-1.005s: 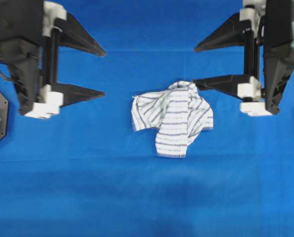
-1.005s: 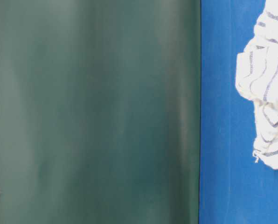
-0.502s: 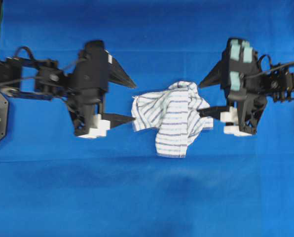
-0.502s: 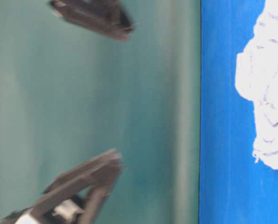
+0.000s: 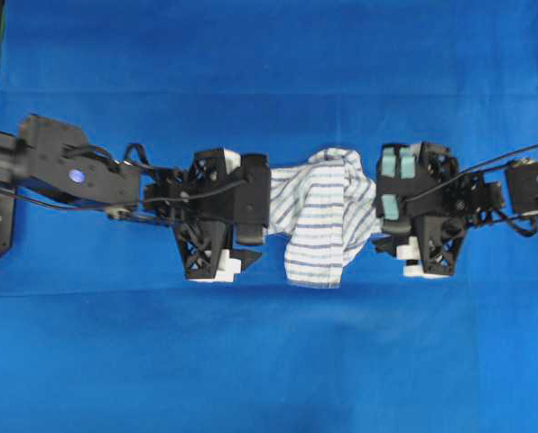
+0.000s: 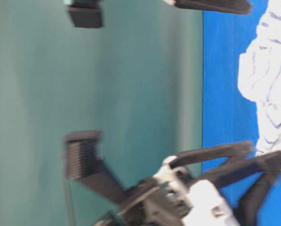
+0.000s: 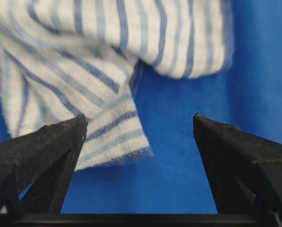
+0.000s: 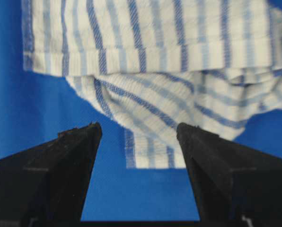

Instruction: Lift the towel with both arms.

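The towel (image 5: 323,216), white with thin blue and grey stripes, lies crumpled on the blue cloth in the middle of the overhead view. My left gripper (image 5: 258,212) is down at its left edge and my right gripper (image 5: 380,212) at its right edge. In the left wrist view the left gripper (image 7: 138,118) is open, and a corner of the towel (image 7: 108,47) reaches in beside one finger. In the right wrist view the right gripper (image 8: 138,126) is open, with a flap of the towel (image 8: 155,47) lying between its fingers. Neither gripper is closed on the fabric.
A large plain blue cloth (image 5: 269,361) covers the whole table. In the table-level view a green wall (image 6: 107,94) fills the left side, and blurred black gripper fingers (image 6: 216,153) stand beside the towel (image 6: 272,70).
Both arms have come down and inward from the upper corners to the towel's two side edges. Both grippers have stayed open. The towel has not moved.
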Controlling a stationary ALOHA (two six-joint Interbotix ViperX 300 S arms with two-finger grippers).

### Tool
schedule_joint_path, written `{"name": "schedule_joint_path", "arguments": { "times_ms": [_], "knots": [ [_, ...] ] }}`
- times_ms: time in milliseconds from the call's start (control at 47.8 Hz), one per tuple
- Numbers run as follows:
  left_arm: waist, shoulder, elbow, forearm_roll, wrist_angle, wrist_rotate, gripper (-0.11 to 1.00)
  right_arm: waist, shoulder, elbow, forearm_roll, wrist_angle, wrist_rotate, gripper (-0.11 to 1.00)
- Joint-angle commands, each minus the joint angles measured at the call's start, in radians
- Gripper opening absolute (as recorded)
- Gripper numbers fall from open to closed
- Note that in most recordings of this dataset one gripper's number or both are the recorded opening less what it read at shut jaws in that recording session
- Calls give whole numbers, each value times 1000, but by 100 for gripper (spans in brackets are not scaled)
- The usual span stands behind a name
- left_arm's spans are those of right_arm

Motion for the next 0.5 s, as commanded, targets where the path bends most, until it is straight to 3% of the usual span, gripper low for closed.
{"name": "schedule_joint_path", "arguments": {
  "times_ms": [0,481],
  "knots": [
    [-3,17,-12,-2,-31,0,89,5,37,-6,6,-46,2,67],
    [-3,115,2,-14,-117,-3,87,5,166,-8,6,-124,2,67]
  ]
}}
